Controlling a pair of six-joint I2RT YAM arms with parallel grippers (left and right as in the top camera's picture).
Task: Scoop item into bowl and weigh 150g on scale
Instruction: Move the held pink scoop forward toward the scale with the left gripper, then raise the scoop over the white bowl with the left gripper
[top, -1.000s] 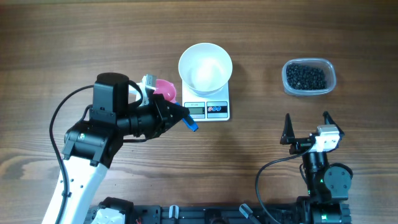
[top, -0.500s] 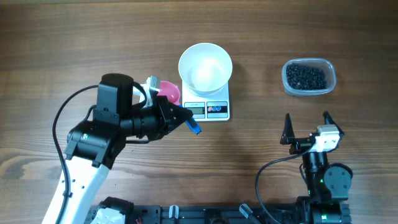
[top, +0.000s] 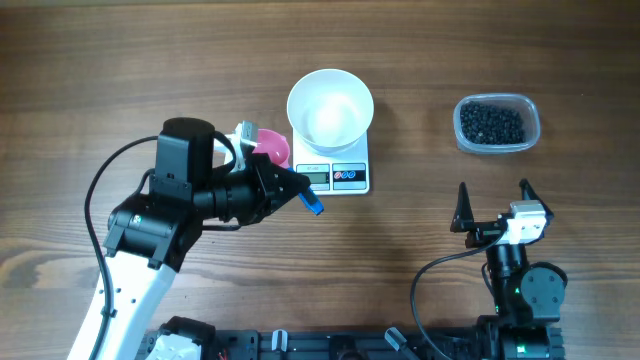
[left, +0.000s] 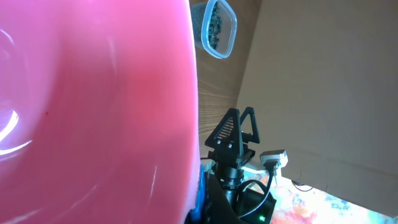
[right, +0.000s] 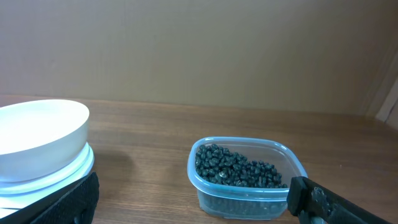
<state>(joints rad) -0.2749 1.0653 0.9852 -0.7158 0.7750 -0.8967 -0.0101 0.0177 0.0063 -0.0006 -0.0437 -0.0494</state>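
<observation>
Step, as judged: scooping had not begun. Grippers: left gripper (top: 288, 187) was clamped on pink scoop (top: 270, 147) beside scale (top: 348, 180); right gripper (top: 492, 208) stood wide, idle. Contents: bowl (top: 330, 110) sat empty on scale; beads (top: 490, 124) lay in clear tub (top: 536, 118), well apart. Next: carry scoop across to tub. Obscured: display (top: 316, 178) was unreadable; scoop blocked most of left wrist view

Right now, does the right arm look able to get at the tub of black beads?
Probably yes: the right gripper stands open, facing the tub, nothing standing between them; the left gripper holds the scoop well aside.
</observation>
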